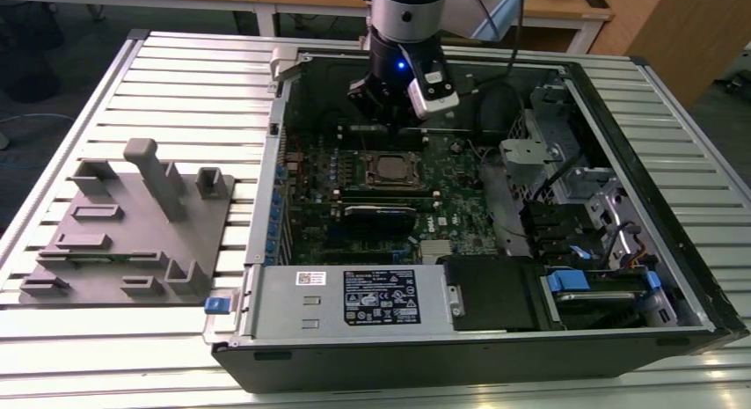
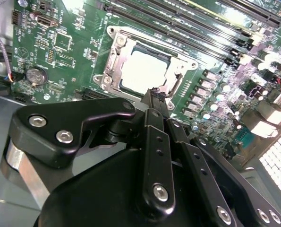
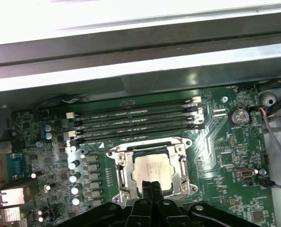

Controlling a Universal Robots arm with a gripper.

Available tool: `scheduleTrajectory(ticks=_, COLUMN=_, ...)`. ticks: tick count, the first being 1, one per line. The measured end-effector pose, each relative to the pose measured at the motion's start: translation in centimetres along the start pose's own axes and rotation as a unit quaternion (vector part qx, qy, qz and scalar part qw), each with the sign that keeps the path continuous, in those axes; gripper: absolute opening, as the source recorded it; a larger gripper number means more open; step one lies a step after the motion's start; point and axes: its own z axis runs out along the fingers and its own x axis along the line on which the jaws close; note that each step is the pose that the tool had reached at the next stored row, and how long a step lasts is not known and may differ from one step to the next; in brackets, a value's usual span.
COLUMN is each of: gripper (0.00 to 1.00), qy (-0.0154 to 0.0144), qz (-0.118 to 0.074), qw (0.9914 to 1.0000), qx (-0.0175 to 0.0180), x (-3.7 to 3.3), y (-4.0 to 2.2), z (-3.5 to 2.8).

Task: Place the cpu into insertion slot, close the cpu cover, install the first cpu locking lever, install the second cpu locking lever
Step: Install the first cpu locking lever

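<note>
The cpu (image 3: 152, 168) (image 2: 142, 71) lies flat in the insertion slot (image 3: 190, 189) on the green board, silver top up. Around it the cpu cover (image 3: 123, 161) (image 2: 115, 56), a silver frame, lies down over the cpu's edges. In the exterior view the slot with the cpu (image 1: 393, 170) sits mid-board. My gripper (image 3: 152, 187) (image 2: 154, 97) hangs just above the slot with its black fingertips pressed together and nothing between them. In the exterior view my gripper (image 1: 397, 126) is over the board, just above the slot. Whether the locking levers are latched I cannot tell.
The open computer case (image 1: 657, 277) holds the board. Long black memory slots (image 3: 135, 118) run beside the socket. A labelled grey box (image 1: 382, 296) fills the case front and drive bays (image 1: 564, 189) stand at the exterior view's right. A grey fixture plate (image 1: 129, 224) lies at the exterior view's left.
</note>
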Motion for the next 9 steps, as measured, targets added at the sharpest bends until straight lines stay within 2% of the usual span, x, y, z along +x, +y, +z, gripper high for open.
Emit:
scheduleTrajectory(ticks=5, gripper=0.10, qy=0.0000, qz=0.000, qw=1.00000, qx=-0.0001, x=0.66, y=-0.10, z=0.01)
scheduleTrajectory(ticks=9, gripper=0.10, qy=0.0000, qz=0.000, qw=1.00000, qx=0.0000, x=0.68, y=-0.10, z=0.01)
